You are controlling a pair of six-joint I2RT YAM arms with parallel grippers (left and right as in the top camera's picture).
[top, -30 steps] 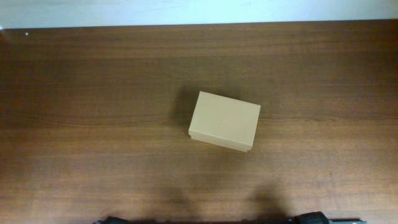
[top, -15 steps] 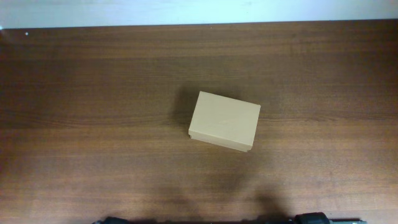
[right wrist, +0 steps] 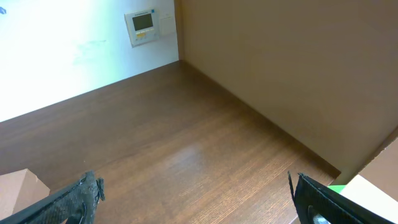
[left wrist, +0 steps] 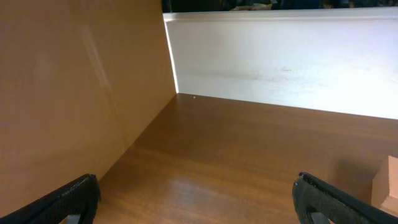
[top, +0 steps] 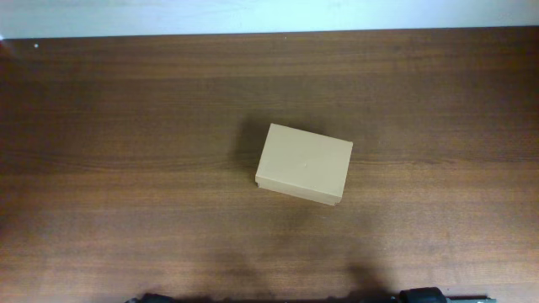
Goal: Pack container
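Observation:
The container (top: 303,164) is a plain tan cardboard box with its lid down, lying slightly askew in the middle of the dark wooden table (top: 126,126). Only the arms' dark bases show at the overhead view's bottom edge. My left gripper (left wrist: 198,200) stands open above bare wood, and a corner of the container (left wrist: 389,185) shows at the far right of its view. My right gripper (right wrist: 196,200) is also open over bare wood, and the container's corner (right wrist: 18,190) lies at the lower left of its view. Nothing sits between either pair of fingers.
A tall brown panel (left wrist: 74,81) walls off the table's left side and another panel (right wrist: 298,68) its right side. A white wall (left wrist: 280,56) runs along the back, with a small control panel (right wrist: 142,25) on it. A pale object with a green strip (right wrist: 339,188) lies by the right finger.
Both grippers have gone from shut to wide open. The container has not moved.

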